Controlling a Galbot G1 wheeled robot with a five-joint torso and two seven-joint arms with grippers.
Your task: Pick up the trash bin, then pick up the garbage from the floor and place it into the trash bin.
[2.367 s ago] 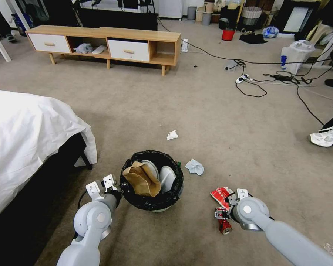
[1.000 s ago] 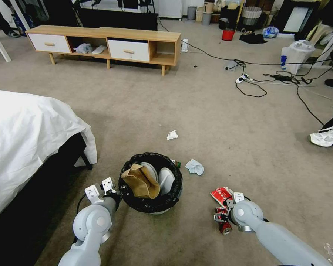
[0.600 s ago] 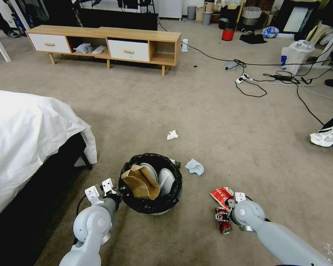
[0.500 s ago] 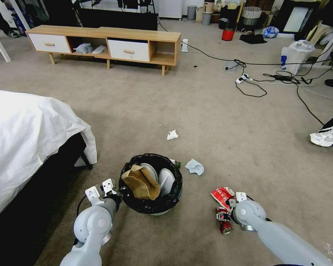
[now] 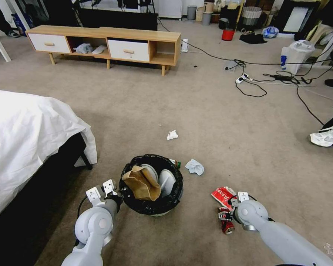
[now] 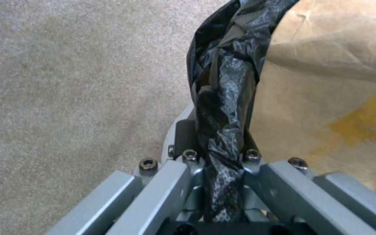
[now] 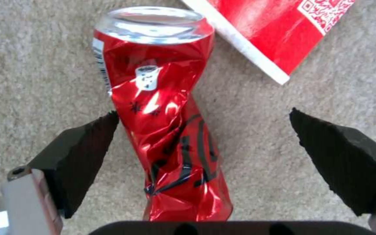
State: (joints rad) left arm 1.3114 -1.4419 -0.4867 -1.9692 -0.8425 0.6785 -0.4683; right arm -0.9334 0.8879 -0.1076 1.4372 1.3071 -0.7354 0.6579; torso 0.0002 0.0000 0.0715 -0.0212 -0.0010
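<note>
The trash bin [image 5: 150, 208], white with a black bag over its rim, stands low at the middle of the head view, on the floor [image 5: 211, 122]. Inside it lie a crumpled brown paper bag [image 5: 140, 183] and white pieces. My left gripper [image 5: 120, 193] is shut on the bin's near-left rim, and its wrist view shows the black bag [image 6: 220, 137] pinched between the jaws. My right gripper [image 5: 225, 218] is open, low over a crushed red can [image 7: 166, 130], with one pad [image 7: 79, 156] on each side. A red-and-white carton [image 5: 221, 194] lies just beyond the can [image 5: 226, 225].
Two crumpled tissues [image 5: 172, 135] [image 5: 194, 167] lie on the carpet beyond the bin. A bed with a white sheet [image 5: 26, 136] fills the left side. Farther off are a wooden cabinet [image 5: 107, 42], cables [image 5: 255, 79], a white plastic bag [image 5: 294, 55] and a white shoe [image 5: 327, 136].
My right gripper has come slightly lower and nearer around the red can. The bin and my left gripper have shifted a little toward me.
</note>
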